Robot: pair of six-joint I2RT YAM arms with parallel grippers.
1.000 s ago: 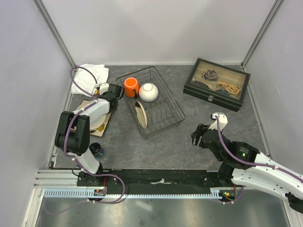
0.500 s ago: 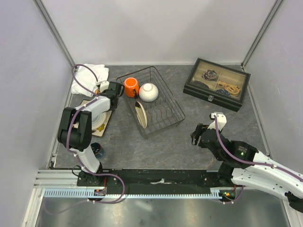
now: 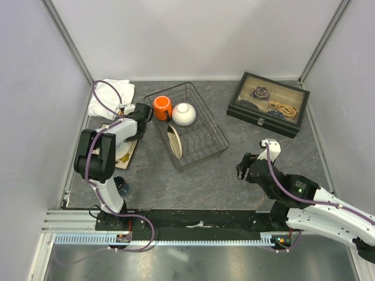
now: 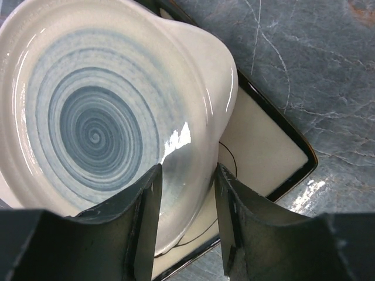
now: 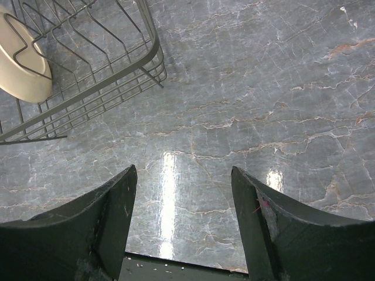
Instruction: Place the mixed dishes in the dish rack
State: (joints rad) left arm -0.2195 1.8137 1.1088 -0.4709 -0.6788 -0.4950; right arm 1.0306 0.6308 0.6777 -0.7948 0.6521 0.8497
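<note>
Left arm (image 3: pixel 94 155) stood folded on its own side, elbow raised high, forearm sloping away from the base toward a wrist tipped downward. The left gripper (image 4: pixel 186 178) was closing over the rim of a dish (image 4: pixel 94 129), one finger (image 4: pixel 146 205) inside it and the other just outside it. The right arm (image 3: pixel 304 193) was folded, its elbow out to the right and its forearm reaching back inward. The right gripper (image 3: pixel 243 167) hung facing down, its fingers (image 5: pixel 117 205) spread wide apart with nothing between them.
</note>
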